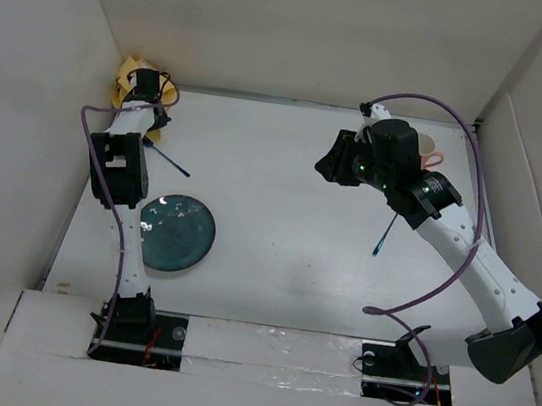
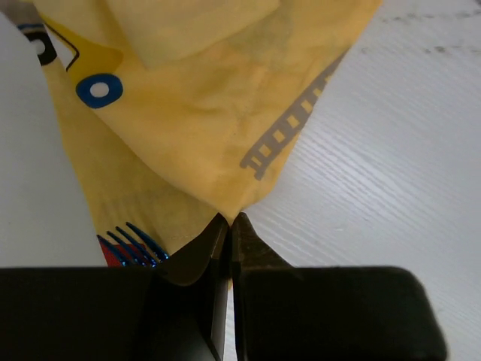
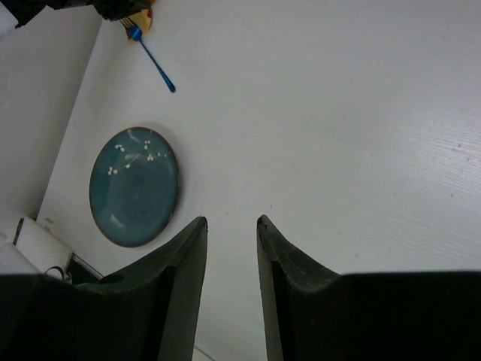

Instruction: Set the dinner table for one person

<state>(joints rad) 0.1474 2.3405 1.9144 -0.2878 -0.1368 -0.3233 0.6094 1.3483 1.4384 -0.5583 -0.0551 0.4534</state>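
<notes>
The left gripper (image 2: pixel 229 218) pinches a corner of the yellow printed cloth mat (image 2: pixel 203 113) at the far left of the plain white matte dinner table (image 1: pixel 282 195). The right gripper (image 3: pixel 231 223) hangs empty, fingers narrowly parted. Placing the mat seems in hand: it needs drawing nearer and spreading flat.

A raised white ledge (image 1: pixel 268 364) runs along the near edge, with a strip of glossy tape (image 1: pixel 277 338) on its top. Beyond the ledge stands a plain back wall (image 1: pixel 316 28). A left wall (image 1: pixel 17 107) and a leaning right panel (image 1: pixel 540 190) rise from the ledge's ends.
</notes>
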